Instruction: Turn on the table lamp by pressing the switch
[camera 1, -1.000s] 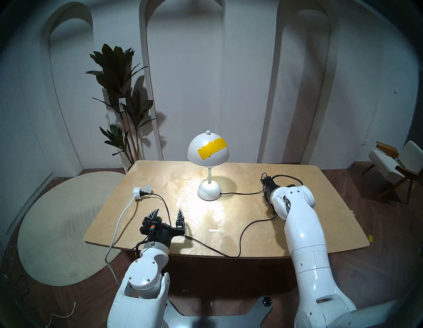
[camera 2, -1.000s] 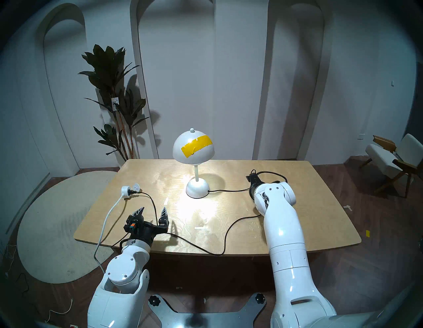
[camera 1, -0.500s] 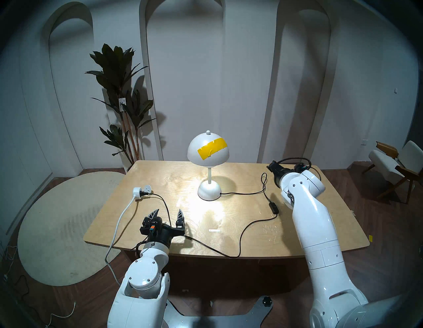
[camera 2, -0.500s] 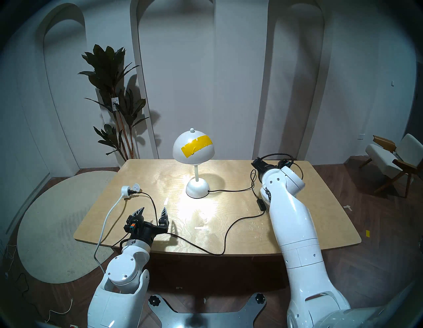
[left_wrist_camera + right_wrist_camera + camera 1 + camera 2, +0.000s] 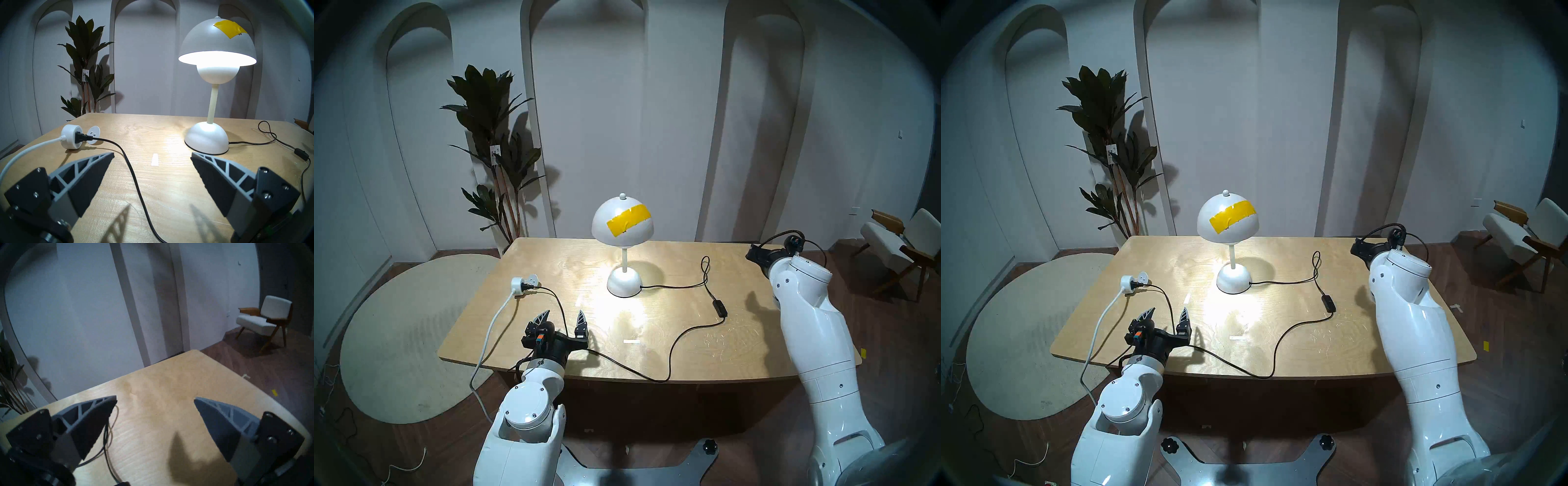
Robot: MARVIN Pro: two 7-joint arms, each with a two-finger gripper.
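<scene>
We saw the table lamp [image 5: 622,247] standing upright toward the back middle of the wooden counter [image 5: 551,258], lit, its glow spread over the wood in front of its domed base. A yellow tape strip [image 5: 629,220] crossed the shade. Its black cord [image 5: 673,286] ran right from the base to the inline switch [image 5: 719,308], which lay flat on the counter, then looped back across the front edge to the round white socket [image 5: 521,283] at the left. Our left hand [image 5: 562,315] hovered low over the near-left counter, released, fingers spread wide with the cord passing beneath. Our right hand [image 5: 155,398] hung above the far-right corner, well apart from the switch, also spread and holding nothing.
</scene>
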